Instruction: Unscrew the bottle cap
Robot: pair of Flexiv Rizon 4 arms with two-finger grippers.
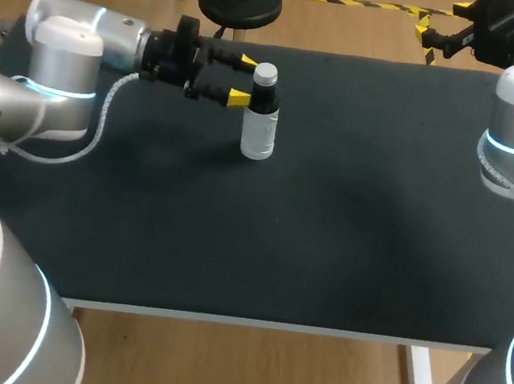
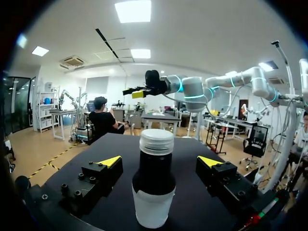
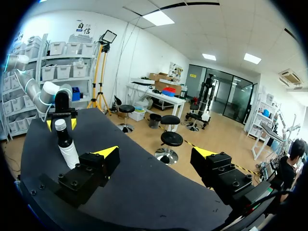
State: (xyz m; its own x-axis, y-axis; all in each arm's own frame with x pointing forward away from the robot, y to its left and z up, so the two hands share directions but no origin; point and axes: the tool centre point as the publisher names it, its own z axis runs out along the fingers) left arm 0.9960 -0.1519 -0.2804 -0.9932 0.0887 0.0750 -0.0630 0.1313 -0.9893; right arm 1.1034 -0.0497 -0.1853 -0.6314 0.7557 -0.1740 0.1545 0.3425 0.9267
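left pincer (image 1: 243, 79) is hanging wide open, fingers flanking the bottle (image 1: 260, 121) but not touching it | bottle is standing upright on the black worktop (image 1: 327, 239), far-middle part, white cap (image 1: 266, 73) screwed on | right pincer (image 3: 156, 152) is gaping open too, hovering past the far right edge, well apart from the bottle

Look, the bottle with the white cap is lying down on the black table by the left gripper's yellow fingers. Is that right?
Not quite. The bottle stands upright, not lying down, with its white cap on top. The left wrist view shows this. It is on the black table, by the yellow fingers of the left gripper.
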